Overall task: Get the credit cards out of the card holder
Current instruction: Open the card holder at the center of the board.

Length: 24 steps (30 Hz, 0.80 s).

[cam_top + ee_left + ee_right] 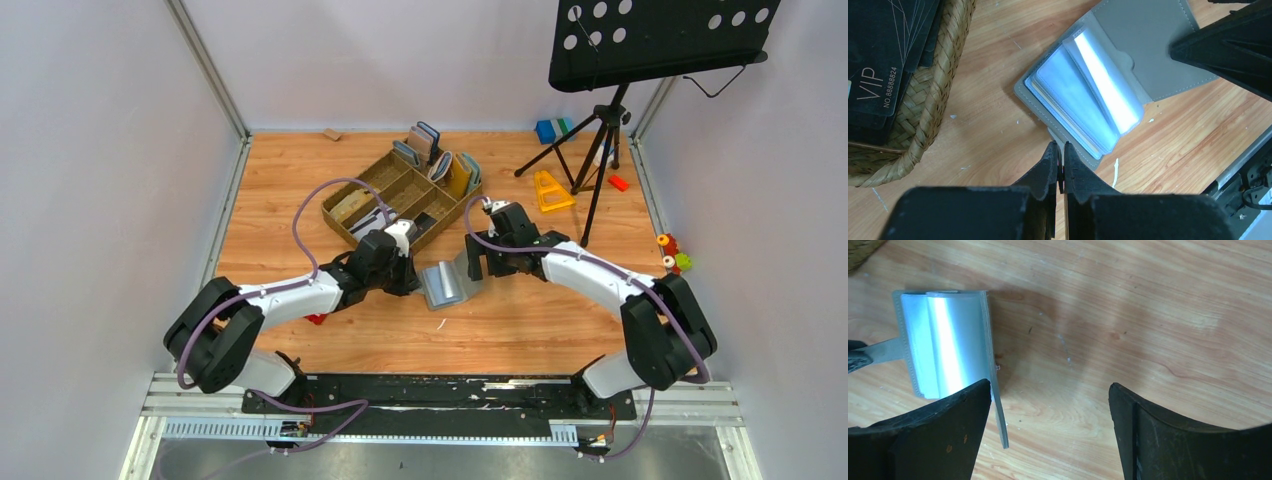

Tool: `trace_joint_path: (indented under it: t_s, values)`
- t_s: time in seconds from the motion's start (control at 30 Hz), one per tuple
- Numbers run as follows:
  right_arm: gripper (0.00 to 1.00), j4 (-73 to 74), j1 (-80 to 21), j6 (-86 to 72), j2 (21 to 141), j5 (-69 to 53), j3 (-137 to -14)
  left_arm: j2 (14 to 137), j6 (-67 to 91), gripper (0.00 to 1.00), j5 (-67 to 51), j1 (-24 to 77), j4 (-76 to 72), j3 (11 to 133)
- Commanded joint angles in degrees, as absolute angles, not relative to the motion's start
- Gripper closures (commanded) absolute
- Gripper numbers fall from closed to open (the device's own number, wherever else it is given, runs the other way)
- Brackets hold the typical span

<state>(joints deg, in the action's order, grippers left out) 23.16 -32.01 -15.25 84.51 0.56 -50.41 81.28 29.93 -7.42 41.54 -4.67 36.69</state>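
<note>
The card holder (450, 283) lay open on the bench (540, 325) near the woven tray (345, 205), the left fingers (1052, 165) pinched shut on its edge tab, the right fingers (943, 430) spread wide and empty over its other side.

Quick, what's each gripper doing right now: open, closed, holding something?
Left gripper: closed, pinching the edge tab of the card holder.
Right gripper: open, holding nothing.

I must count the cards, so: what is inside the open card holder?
Plastic sleeves lie in the card holder, with a yellowish card edge under them. Glare and overlap hide how many cards they contain.
</note>
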Motion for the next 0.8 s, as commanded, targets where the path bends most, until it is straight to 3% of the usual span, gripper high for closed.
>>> trace_joint_path:
  t_s: [0.0, 0.17, 0.23, 0.77]
  values:
    - [0.13, 20.44, -30.85, -14.96, 80.02, -6.7, -49.86, 78.87, 28.61, 0.96, -7.82, 41.57, -4.92, 38.46]
    - [0.04, 20.22, -31.89, -14.29, 79.4, -12.83, -51.76, 78.42, 28.78, 0.97, -8.52, 41.58, -4.93, 38.76]
    - [0.0, 21.61, -34.31, -14.39, 80.72, -8.96, -53.32, 77.99, 28.88, 0.97, -9.06, 41.57, -4.83, 38.99]
    - [0.0, 28.72, -48.11, -17.07, 94.77, 17.78, -63.25, 74.95, 29.7, 0.97, -10.69, 41.57, -4.33, 39.55]
